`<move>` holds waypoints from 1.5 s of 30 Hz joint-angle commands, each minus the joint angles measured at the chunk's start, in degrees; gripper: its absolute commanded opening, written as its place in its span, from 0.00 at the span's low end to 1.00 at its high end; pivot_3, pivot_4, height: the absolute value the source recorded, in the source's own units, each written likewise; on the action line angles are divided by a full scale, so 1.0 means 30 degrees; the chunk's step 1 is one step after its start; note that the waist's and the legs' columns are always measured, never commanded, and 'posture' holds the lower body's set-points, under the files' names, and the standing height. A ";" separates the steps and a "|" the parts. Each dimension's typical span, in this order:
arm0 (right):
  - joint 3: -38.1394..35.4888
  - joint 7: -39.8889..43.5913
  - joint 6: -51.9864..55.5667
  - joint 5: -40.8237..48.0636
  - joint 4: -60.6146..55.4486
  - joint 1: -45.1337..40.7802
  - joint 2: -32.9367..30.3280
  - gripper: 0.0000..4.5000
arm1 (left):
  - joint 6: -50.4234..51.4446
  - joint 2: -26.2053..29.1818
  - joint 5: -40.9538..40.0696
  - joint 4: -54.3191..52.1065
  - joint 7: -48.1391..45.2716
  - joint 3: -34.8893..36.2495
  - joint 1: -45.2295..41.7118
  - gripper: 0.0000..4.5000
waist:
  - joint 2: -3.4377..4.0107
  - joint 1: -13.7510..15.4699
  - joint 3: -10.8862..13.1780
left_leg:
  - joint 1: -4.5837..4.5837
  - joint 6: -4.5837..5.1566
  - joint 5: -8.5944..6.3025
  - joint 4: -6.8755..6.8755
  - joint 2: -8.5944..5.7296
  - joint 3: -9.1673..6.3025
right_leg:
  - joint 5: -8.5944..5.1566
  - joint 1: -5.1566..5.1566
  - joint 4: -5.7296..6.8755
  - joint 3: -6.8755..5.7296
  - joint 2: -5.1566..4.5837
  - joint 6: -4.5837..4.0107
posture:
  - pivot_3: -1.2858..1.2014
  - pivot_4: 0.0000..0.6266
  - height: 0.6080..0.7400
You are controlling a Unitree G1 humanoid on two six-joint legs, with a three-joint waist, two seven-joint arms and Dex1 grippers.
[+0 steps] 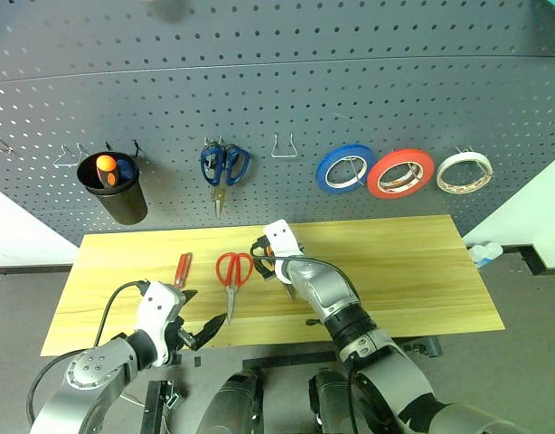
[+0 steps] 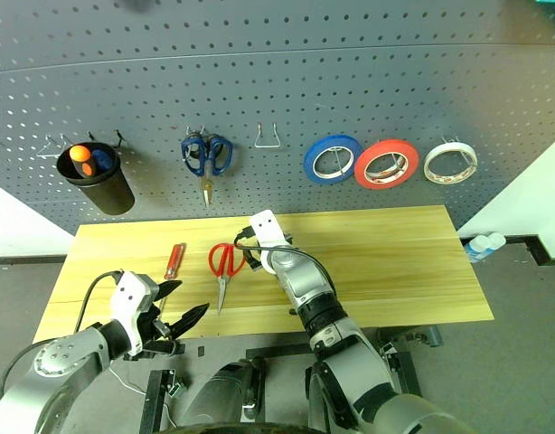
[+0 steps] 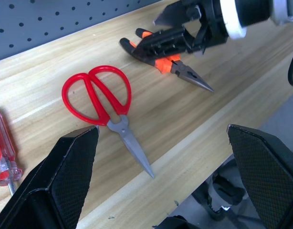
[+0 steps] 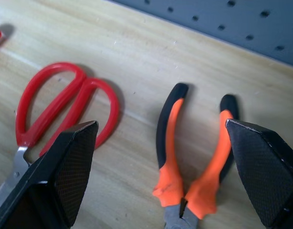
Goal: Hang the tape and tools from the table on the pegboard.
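Pale wood worktop [image 1: 413, 271] under grey pegboard [image 1: 350, 81]. Right hand [image 4: 161, 181] spread wide, straddling pliers [image 4: 192, 157] lying flat just below. Left hand [image 3: 161, 191] likewise apart, empty. Probably stiff, light, rubber-gripped; best pinched across both handles.

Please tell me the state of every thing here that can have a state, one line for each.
red-orange tape roll: hung on the pegboard
pliers: lying on the table, handles spread
red-handled scissors: lying on the table, blades closed
screwdriver: lying on the table
right gripper: open over the pliers
left gripper: open, empty
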 commanded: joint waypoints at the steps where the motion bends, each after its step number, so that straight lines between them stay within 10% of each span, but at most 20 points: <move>1: 0.0154 -0.0386 0.0488 -0.0069 -0.1267 0.0487 0.0826 0.99 | -0.0285 -0.0059 0.0095 -0.0399 0.0060 -0.0039 -0.0001 1.00 | 0.0000 -0.0002 0.0001 | 0.0000 -0.0001 0.0000 -0.0002 0.0001 0.0001 | -0.0001 0.0000 0.0000 0.0000 0.0000 -0.0001 | 0.52 0.38 0.82; 45: -0.0078 -0.1690 -0.0693 0.0291 0.2310 -0.0289 0.1460 0.99 | 0.0294 -0.0283 -0.0414 -0.1518 0.0615 0.0051 0.0570 1.00 | -0.0104 -0.0016 0.0436 | 0.0000 -0.0017 0.0011 -0.0071 0.0007 0.0002 | -0.0011 -0.0027 -0.0013 0.0000 -0.0001 -0.0021 | 0.53 0.42 0.82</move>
